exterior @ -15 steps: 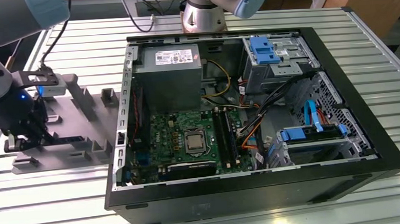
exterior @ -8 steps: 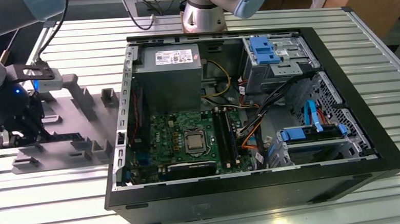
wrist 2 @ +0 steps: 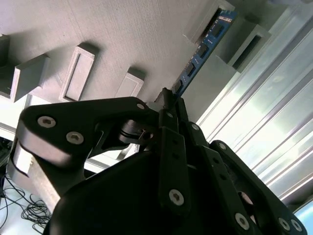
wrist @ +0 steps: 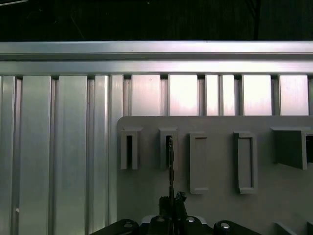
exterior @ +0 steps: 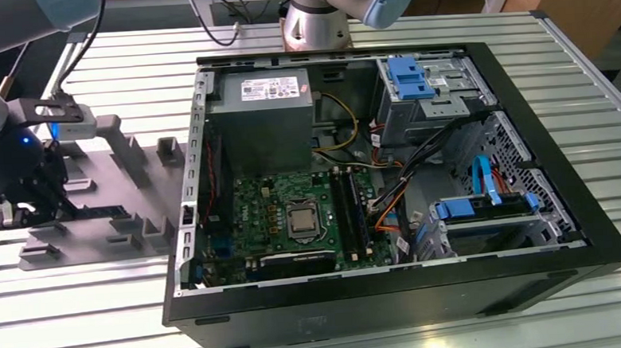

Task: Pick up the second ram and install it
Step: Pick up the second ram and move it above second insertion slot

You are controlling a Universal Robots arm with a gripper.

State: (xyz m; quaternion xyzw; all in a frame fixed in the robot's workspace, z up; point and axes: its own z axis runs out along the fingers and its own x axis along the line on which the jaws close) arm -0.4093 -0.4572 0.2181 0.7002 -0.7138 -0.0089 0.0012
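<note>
The second ram (wrist 2: 201,51) is a thin board with small black chips. It stands on its edge, with its far end above a slot of a grey holder block (wrist 2: 210,22). In the first wrist view the ram (wrist: 170,169) is seen edge-on, running from above the slotted block (wrist: 168,147) to my fingers. My gripper (wrist 2: 168,100) is shut on the near end of the ram, its black fingertips (wrist: 177,199) pressed against both faces. In the exterior view the gripper (exterior: 25,211) hangs low over the grey holder plate (exterior: 112,232) at the exterior view's left.
The open computer case (exterior: 402,297) lies to the right of the holder plate, with the green motherboard (exterior: 280,199) and long black memory slots (exterior: 350,212) inside. Cables, blue drive bays (exterior: 483,209) and a power supply (exterior: 259,105) fill the case. Several grey blocks (exterior: 128,156) rise from the plate. The table is ribbed metal.
</note>
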